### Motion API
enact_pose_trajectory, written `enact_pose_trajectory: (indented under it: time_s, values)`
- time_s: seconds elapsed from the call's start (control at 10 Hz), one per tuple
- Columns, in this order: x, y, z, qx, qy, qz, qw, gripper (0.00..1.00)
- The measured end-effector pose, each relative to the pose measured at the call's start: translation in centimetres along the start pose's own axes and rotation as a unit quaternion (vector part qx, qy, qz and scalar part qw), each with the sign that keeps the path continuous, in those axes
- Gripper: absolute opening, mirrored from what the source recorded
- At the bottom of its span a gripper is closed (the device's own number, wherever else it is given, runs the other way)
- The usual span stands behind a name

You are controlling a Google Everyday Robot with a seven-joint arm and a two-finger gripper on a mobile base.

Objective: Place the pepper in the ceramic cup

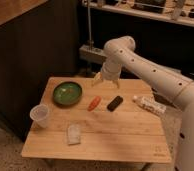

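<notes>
Pale wood is forming the table (135, 140), and nearest on it a white packet (73, 134) is lying flat. Just beyond, toward the left edge, the cup (40, 114) is standing upright. Mid-table the pepper (94, 103) is lying free, with a black block (115, 103) just to its right and a green bowl (67, 93) near its left. A white bottle (150, 105) is lying further right. Farthest back the gripper (106, 81) is hanging over the far edge, beyond the pepper, fingers spread and gripping nothing. A descent slightly off line is likely to knock the block or roll the pepper. At the drop, the light-looking cup is risking a tip if its rim gets clipped. No writing is showing legibly on packet or bottle.
</notes>
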Motion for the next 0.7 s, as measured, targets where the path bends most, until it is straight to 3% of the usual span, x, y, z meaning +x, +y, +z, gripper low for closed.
enact_pose_trajectory:
  time_s: [0.1,0.3,0.7]
  values:
    - [1.0,-0.4,1.5,0.0,0.004,-0.003,1.0,0.8]
    - [2.8,-0.5,3.9,0.002,0.017,0.001,0.9998,0.7]
    - [3.9,1.0,7.8,-0.003,0.012,0.012,0.9999,0.8]
